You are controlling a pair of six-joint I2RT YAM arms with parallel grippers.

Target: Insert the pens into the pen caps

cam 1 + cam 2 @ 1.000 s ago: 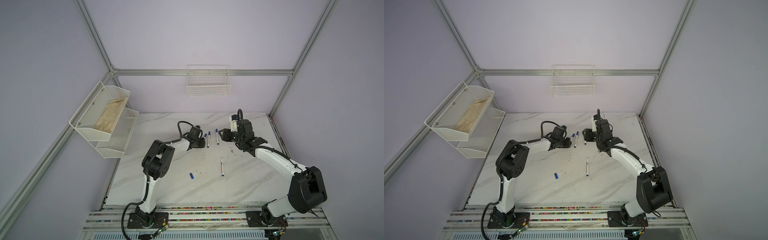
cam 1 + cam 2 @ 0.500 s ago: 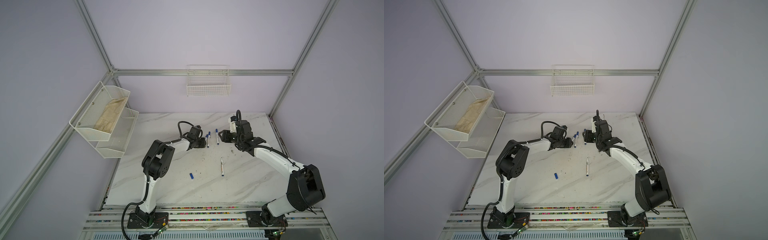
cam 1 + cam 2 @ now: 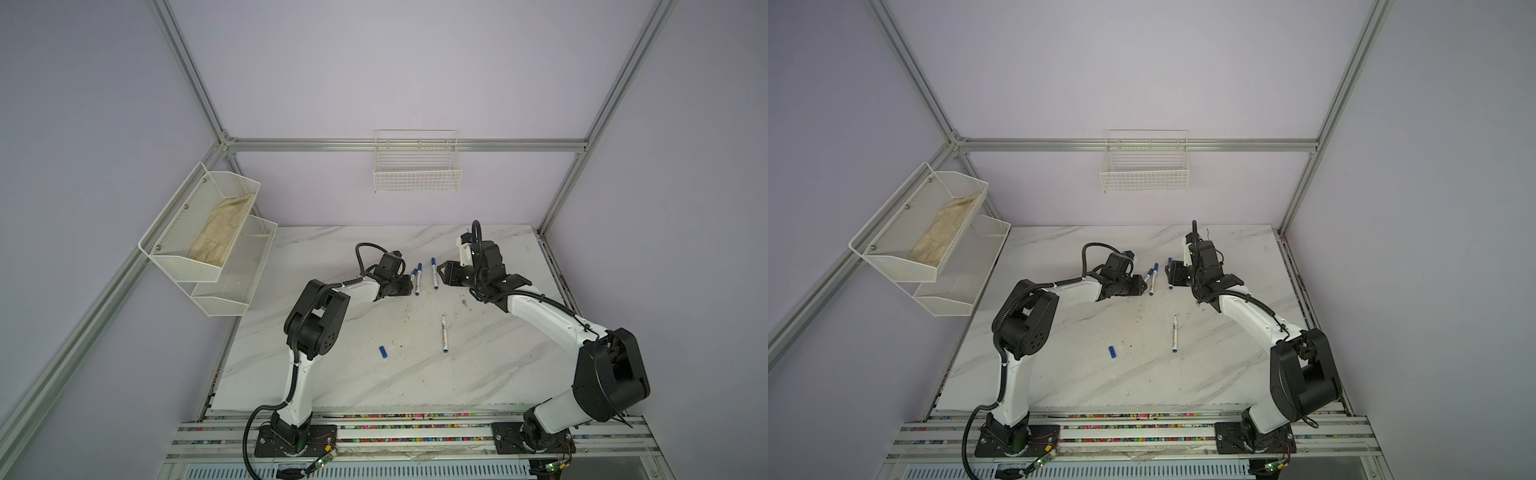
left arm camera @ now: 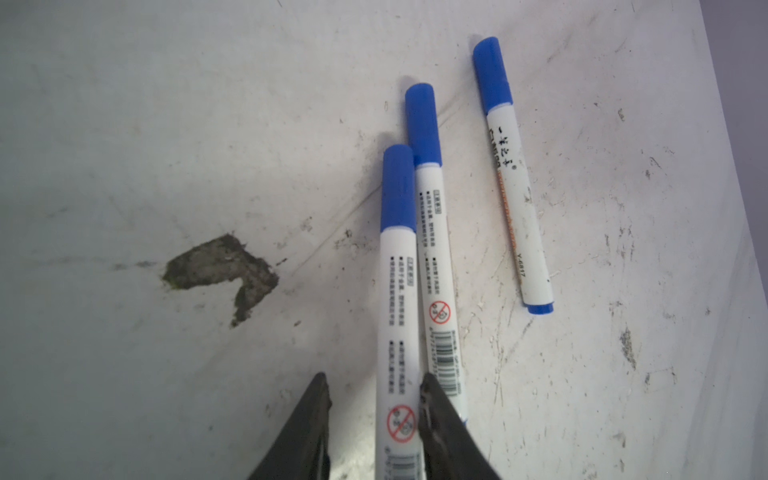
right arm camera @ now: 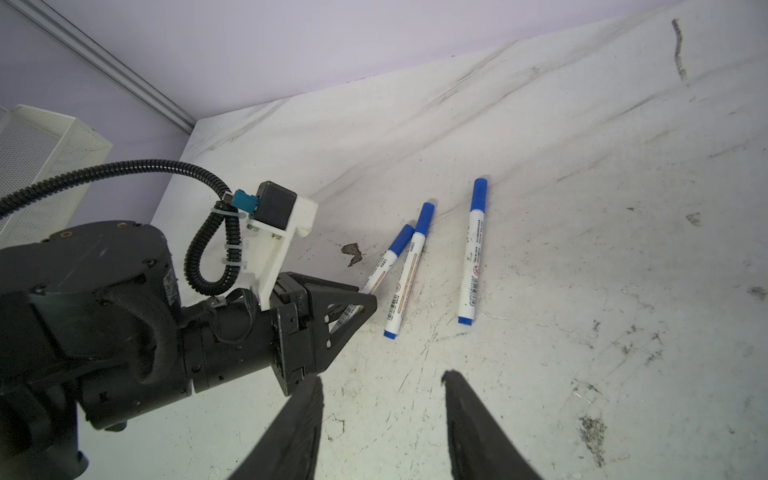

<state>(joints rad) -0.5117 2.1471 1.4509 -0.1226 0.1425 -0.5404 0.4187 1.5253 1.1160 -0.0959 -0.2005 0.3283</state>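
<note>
Left end effector (image 4: 372, 377) straddles 1 capped pen (image 4: 397, 291), jaws parted; right end effector (image 5: 382, 377) gapes empty over scuffed marble worktop (image 5: 582, 208), lilac walls (image 5: 291, 41).

2 high views look down; 2 wrist views hug tabletop (image 4: 124, 124).

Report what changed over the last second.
The left gripper opened, letting go of the capped pen, which lies between its jaws. The right gripper, the other capped pens, the uncapped pen and the loose cap stayed put.
</note>
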